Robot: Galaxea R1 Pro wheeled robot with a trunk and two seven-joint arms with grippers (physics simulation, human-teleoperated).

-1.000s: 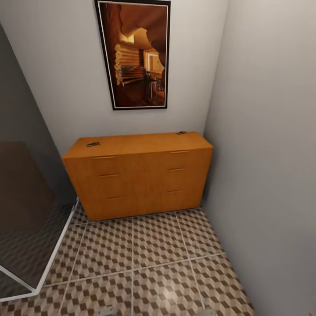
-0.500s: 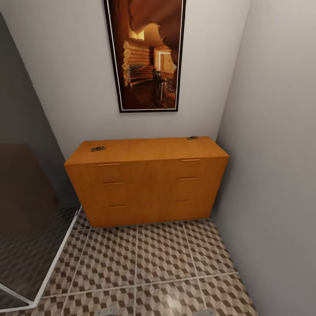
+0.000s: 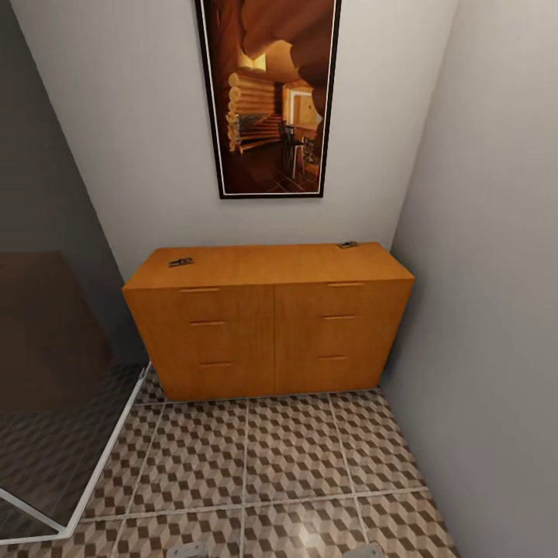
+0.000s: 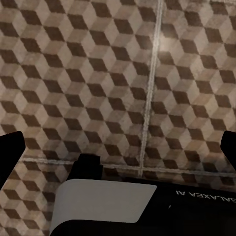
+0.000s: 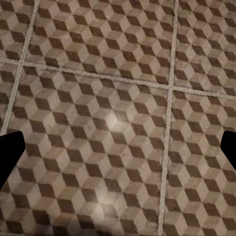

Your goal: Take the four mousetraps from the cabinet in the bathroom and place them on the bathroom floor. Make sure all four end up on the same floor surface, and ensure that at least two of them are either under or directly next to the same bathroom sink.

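The orange-brown cabinet [image 3: 267, 325] stands against the back wall in the head view, all drawers shut. Two small mousetraps lie on its flat top, one near the left end [image 3: 180, 262] and one at the back right corner [image 3: 347, 245]. The cube-patterned bathroom floor [image 3: 271, 457] stretches in front of it. In the left wrist view my left gripper [image 4: 118, 147] hangs open over the tiles, its dark fingertips [image 4: 11, 147] spread to the frame's sides. My right gripper [image 5: 118, 147] is likewise open over bare tiles, holding nothing. The bathroom sink is out of view.
A tall framed picture [image 3: 271, 93] hangs above the cabinet. A grey wall [image 3: 496, 310] closes the right side next to the cabinet. A glass shower screen with a white frame [image 3: 101, 457] stands at the left. Part of my own base [image 4: 108, 206] shows below the left gripper.
The head view has shifted: the cabinet now sits more to the right and lower in the picture, so the camera has moved. The mousetraps lie as before.
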